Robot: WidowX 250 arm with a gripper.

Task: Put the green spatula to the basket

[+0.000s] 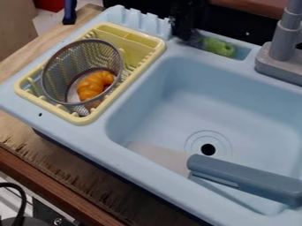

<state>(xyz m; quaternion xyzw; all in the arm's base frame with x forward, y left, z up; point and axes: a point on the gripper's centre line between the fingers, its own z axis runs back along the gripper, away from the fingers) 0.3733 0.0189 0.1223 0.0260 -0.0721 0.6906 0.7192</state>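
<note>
At the top centre, the black gripper [187, 32] hangs low over the left end of the small recess behind the sink. Just right of it a bright green object [218, 47] lies in that recess; its full shape is hard to make out, and whether the two touch I cannot tell. The round wire-mesh basket [54, 67] leans in the yellow dish rack [154, 43] at the upper left, holding an orange-brown croissant [93, 85].
A toy knife with a thick grey-blue handle [245, 177] lies across the front of the light blue sink [177, 95], its blade pointing left. The grey faucet [282, 55] rises at the upper right. A dark blue object [69, 12] stands beyond the rack.
</note>
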